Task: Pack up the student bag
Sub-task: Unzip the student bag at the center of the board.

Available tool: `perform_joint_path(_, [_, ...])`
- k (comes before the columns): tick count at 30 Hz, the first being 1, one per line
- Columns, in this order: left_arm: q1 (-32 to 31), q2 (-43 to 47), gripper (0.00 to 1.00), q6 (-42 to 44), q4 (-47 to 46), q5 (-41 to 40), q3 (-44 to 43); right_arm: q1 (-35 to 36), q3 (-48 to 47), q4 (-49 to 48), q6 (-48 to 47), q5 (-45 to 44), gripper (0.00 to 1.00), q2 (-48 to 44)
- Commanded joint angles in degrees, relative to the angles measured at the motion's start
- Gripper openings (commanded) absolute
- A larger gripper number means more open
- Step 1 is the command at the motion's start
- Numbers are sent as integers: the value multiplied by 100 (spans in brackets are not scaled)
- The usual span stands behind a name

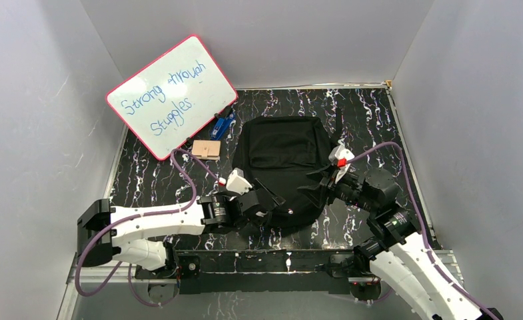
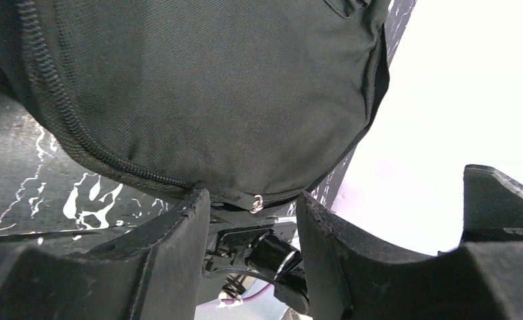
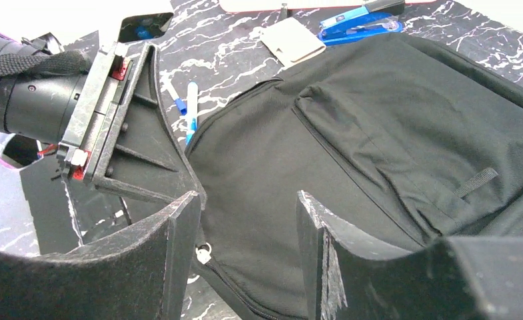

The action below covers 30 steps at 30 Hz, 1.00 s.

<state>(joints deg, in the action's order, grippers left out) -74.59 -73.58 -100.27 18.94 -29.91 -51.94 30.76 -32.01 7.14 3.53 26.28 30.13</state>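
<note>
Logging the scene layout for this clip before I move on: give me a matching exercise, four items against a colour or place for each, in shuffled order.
Items:
1. whiteboard
2. student bag
3. small notebook
4. stapler-like tool

Descriptions:
A. tan, lying just left of the bag
B. black fabric, the largest item
C. blue, by the whiteboard's lower edge
D. pink-rimmed, propped at the back left, with blue writing on it

Pairs: 1-D, 2-B, 3-A, 4-C.
</note>
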Motion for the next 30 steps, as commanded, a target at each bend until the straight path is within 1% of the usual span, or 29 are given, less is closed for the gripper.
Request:
perform_joint_path(1, [-29, -96, 49, -326, 91, -321, -260, -9, -94, 48, -277, -127, 63, -68])
perform_joint_path(5, [-30, -219, 50, -379, -17, -186, -258, -6, -62, 80, -274, -106, 63, -77])
perform_joint_path(10, [-38, -226, 50, -350, 85, 31, -334, -9, -40, 148, -291, -128, 63, -99])
perform_joint_path(17, [-125, -76, 50, -460, 823, -1, -694, -8, 53, 189, -195, -228, 63, -168])
perform_joint_path(26, [-163, -287, 50, -874, 950, 178, -507, -4, 64, 184, -133, -204, 63, -159])
perform_joint_path(30, [-161, -276, 51, -1224, 908, -8, -315, -3, 58, 189, -150, -159, 63, -131])
